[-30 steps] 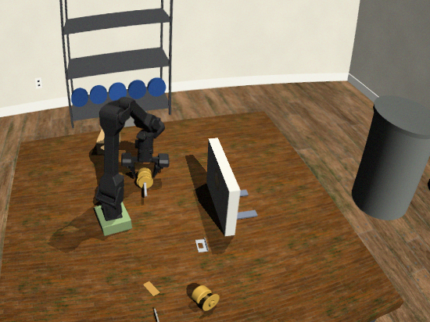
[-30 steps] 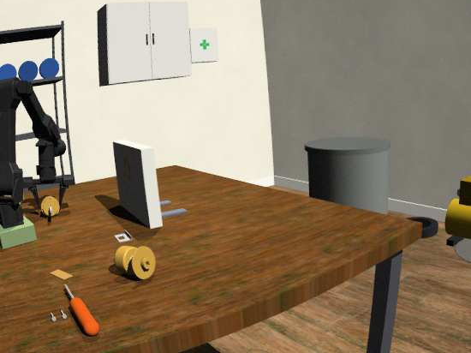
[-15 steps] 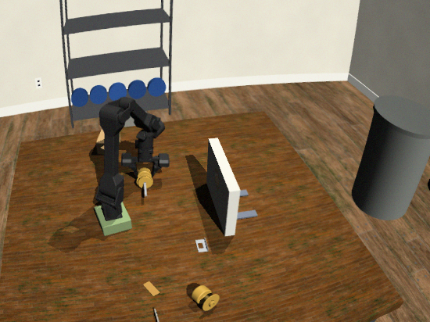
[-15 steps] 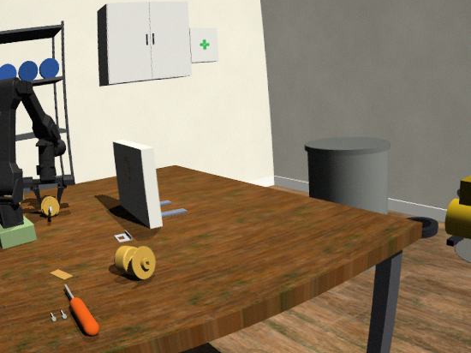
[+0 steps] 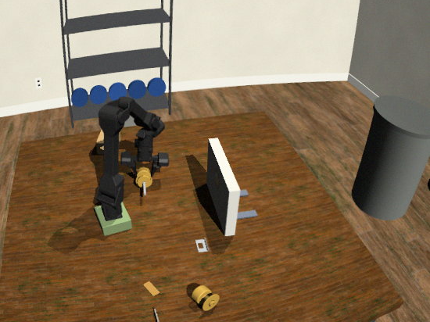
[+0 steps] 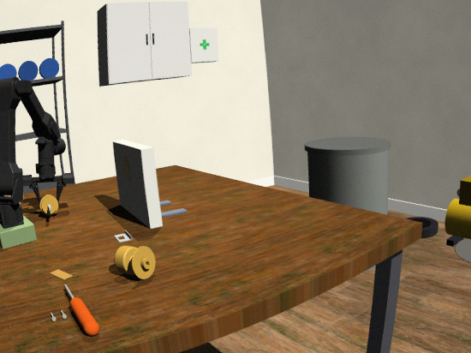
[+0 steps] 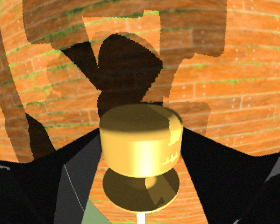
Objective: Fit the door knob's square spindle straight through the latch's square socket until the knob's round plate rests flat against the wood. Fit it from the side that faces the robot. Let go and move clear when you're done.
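Note:
A brass door knob (image 5: 143, 176) (image 6: 49, 204) (image 7: 141, 146) with a round plate and a thin grey spindle lies on the table beside the arm's green base (image 5: 113, 222). My gripper (image 5: 144, 169) (image 6: 48, 194) (image 7: 140, 132) reaches down over it, and its dark fingers are shut on the knob's body from both sides. The spindle points toward the table's front. The white door slab (image 5: 223, 187) (image 6: 137, 182) stands upright on edge to the right of the knob. Its latch socket is on the dark face toward the robot and is hard to make out.
A second brass knob (image 5: 205, 297) (image 6: 134, 262) lies near the front edge. A small square plate (image 5: 201, 245) (image 6: 123, 236), a tan strip (image 5: 151, 288) (image 6: 62, 274), an orange screwdriver (image 6: 82, 314) and two screws (image 6: 58, 315) lie nearby. A grey bin (image 5: 395, 158) stands off the table's right side.

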